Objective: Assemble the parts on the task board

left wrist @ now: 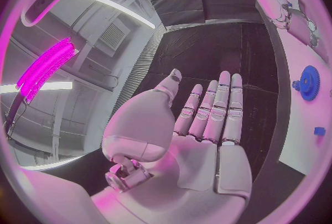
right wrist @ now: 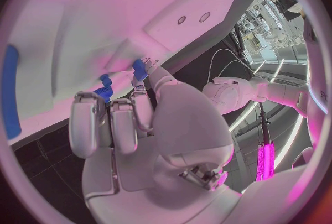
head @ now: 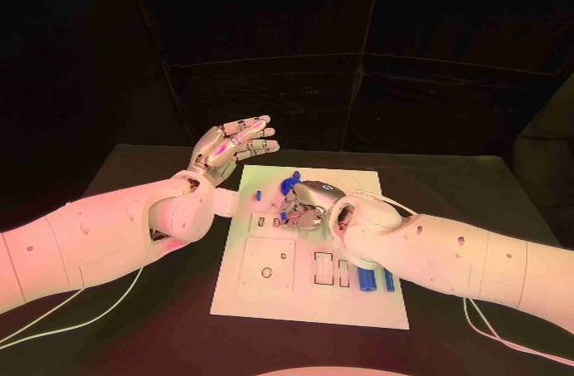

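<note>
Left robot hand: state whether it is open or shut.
Open. The left robot hand is raised beside the task board, palm sideways, fingers stretched out, holding nothing.

text: none legible | labels, brands, numbers, signs: none to be read | task board [head: 313, 260]: outlines and cut-outs are seen, no lettering can be made out

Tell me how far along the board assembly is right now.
Early to midway, I'd judge. A blue gear already sits on the task board. The right hand is down on the board's middle, its fingers at a small blue part. The left hand hovers open beside the board. Two blue bars near the board's right edge look untouched.
</note>
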`<state>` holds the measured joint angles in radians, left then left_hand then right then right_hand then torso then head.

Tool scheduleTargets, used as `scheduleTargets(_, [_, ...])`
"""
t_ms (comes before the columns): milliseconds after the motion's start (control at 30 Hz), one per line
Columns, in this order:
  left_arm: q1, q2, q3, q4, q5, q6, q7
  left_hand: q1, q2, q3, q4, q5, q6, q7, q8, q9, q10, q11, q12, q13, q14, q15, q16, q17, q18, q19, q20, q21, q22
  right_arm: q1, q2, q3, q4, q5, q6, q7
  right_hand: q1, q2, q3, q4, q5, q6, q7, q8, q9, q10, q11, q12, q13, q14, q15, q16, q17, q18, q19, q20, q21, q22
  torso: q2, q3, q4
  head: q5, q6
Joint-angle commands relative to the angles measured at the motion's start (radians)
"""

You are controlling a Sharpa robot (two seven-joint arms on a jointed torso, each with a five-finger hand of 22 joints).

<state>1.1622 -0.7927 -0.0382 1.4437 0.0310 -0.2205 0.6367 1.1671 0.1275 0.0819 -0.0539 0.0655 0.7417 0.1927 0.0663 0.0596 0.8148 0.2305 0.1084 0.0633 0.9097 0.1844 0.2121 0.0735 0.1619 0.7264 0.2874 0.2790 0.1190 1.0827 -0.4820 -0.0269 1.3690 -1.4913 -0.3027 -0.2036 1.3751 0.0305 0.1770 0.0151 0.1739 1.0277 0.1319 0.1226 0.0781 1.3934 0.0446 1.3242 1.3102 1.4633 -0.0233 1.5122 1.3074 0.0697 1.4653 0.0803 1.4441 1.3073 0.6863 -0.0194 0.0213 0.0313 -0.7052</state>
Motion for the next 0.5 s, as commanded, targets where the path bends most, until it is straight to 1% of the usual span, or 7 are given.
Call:
scheduleTargets(33, [0.002,0.001,0.001,0.001,0.001,0.006,0.01,0.0,0.009,0.0,0.0,0.002,0.0,0.087,-0.002,0.0,0.005,0.001,0.0,0.0,0.009,-0.001,-0.006,-0.001,0.015,0.008,-0.001,0.002,-0.001,0.001,0.0,0.0,-0.003,-0.014,0.016,-0.001,0.001,-0.001,0.006,-0.001,-0.002,0.004,0.001,0.005,0.001,-0.007,0.001,-0.003,0.022,0.083,-0.006,0.001,0.151,-0.019,0.005,-0.006,0.004,0.017,0.0,-0.0001,-0.0005,0.0,-0.001])
scheduleTargets(167, [0.002,0.002,0.001,0.0,0.001,0.007,0.009,0.0,0.009,0.0,0.0,0.002,0.0,0.087,-0.002,0.0,0.005,0.001,0.0,0.0,0.009,-0.001,-0.006,-0.001,0.015,0.008,-0.001,0.002,-0.001,-0.001,0.002,-0.001,-0.005,-0.015,0.019,0.0,0.001,-0.001,0.006,-0.001,-0.002,0.004,0.001,0.005,0.001,-0.007,0.001,-0.003,0.022,0.083,-0.006,0.001,0.151,-0.019,0.005,-0.006,0.004,0.017,0.001,0.0008,-0.0011,0.003,-0.003])
scheduleTargets(300, [0.001,0.003,0.001,-0.001,0.001,0.008,0.009,0.0,0.009,0.0,0.0,0.002,0.0,0.087,-0.002,0.0,0.005,0.001,0.0,0.0,0.009,-0.001,-0.006,-0.001,0.015,0.008,-0.001,0.002,-0.001,-0.002,0.004,-0.002,-0.006,-0.015,0.024,-0.002,0.001,-0.001,0.006,-0.001,-0.002,0.004,0.001,0.005,0.001,-0.007,0.001,-0.003,0.022,0.083,-0.006,0.001,0.151,-0.019,0.005,-0.006,0.004,0.017,0.001,0.0007,-0.0009,0.003,-0.004])
scheduleTargets(500, [0.001,0.003,0.0,-0.001,0.001,0.008,0.009,0.0,0.009,0.0,0.0,0.002,0.0,0.087,-0.002,0.0,0.005,0.001,0.0,0.0,0.009,-0.001,-0.006,-0.001,0.015,0.008,-0.001,0.002,-0.001,-0.003,0.0,-0.003,-0.007,-0.024,0.035,-0.023,-0.004,-0.004,0.006,-0.001,-0.008,0.005,0.002,0.005,0.0,-0.008,0.002,-0.006,0.02,0.082,-0.006,0.0,0.151,-0.018,0.004,-0.005,0.003,0.016,0.0,-0.0003,-0.0009,0.001,-0.006])
